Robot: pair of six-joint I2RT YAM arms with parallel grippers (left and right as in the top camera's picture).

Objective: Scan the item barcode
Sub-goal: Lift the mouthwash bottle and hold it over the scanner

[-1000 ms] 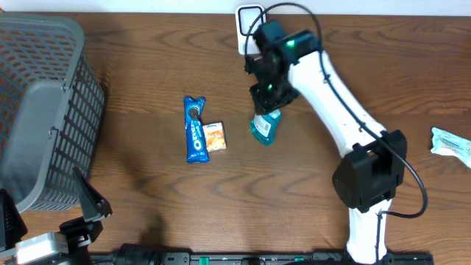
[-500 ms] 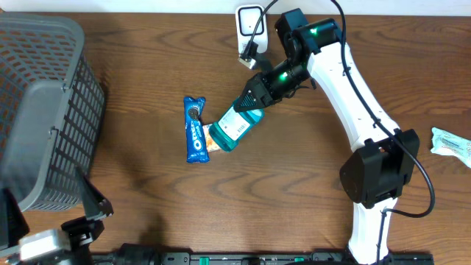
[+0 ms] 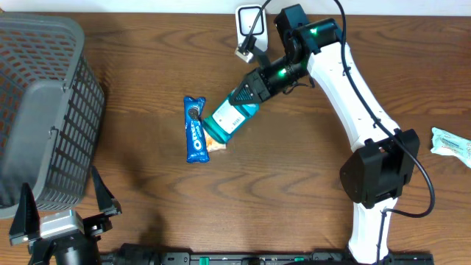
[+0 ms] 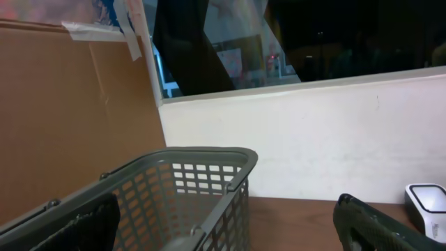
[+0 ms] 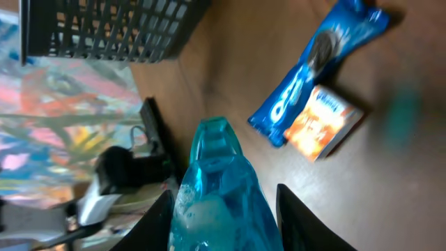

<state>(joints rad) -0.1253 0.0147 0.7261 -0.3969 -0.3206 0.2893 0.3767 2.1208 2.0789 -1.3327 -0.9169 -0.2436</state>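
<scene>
— What's the table (image 3: 147,199) like?
— Dark brown wood with a strong grain, running up to a plain white wall (image 4: 300,139)
— And above the wall?
— A window (image 4: 313,35), dark glass with faint reflections. A brown cardboard panel (image 4: 70,118) stands left of it, tape (image 4: 129,31) at its top corner

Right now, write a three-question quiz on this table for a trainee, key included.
1. True or false: the right fingers grip the teal bottle.
2. What lies right beside the Oreo pack? A) small orange box B) white scanner C) grey basket
3. Fill in: the left fingers stand ___ (open or shut), holding nothing.

Key: 1 true; 2 A; 3 open.
</scene>
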